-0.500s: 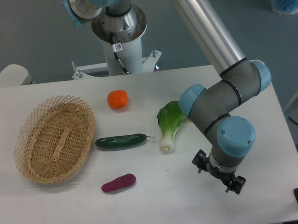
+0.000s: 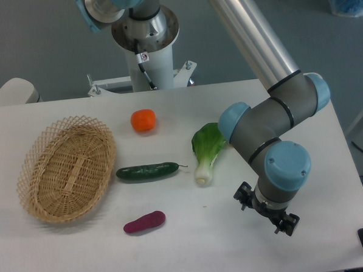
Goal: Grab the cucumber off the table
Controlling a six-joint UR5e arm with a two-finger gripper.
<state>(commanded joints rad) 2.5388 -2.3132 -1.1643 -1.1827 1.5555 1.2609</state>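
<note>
1. One fixed camera looks down on a white tabletop (image 2: 84, 251) with a robot arm reaching in from the top and bending down toward the near right.
2. At the arm's end, the gripper (image 2: 266, 214) hangs low over the tabletop at the near right. It is seen mostly from behind its blue wrist cap, but I can see that its fingers are parted wide. It holds nothing that I can see.
3. Near the middle of the tabletop lies the cucumber (image 2: 147, 171), dark green and glossy, stretched left to right with its thin stem tip pointing right. Nothing touches it.
4. Just right of the stem tip lies a bok choy (image 2: 205, 152), pale stalk toward the viewer, leaves away. A purple sweet potato (image 2: 144, 222) sits nearer the viewer than the cucumber, apart from it. An orange round fruit (image 2: 143, 120) sits farther back.
5. On the left stands an oval wicker basket (image 2: 32, 192), its right rim near the cucumber's left end. It appears empty.
6. By my judgement the pick has not begun: the gripper is well apart from the cucumber, with the bok choy lying roughly between them.
7. As I see it, the next move calls for carrying the gripper left above the cucumber's middle, turning the fingers across its narrow width, then lowering.
</note>
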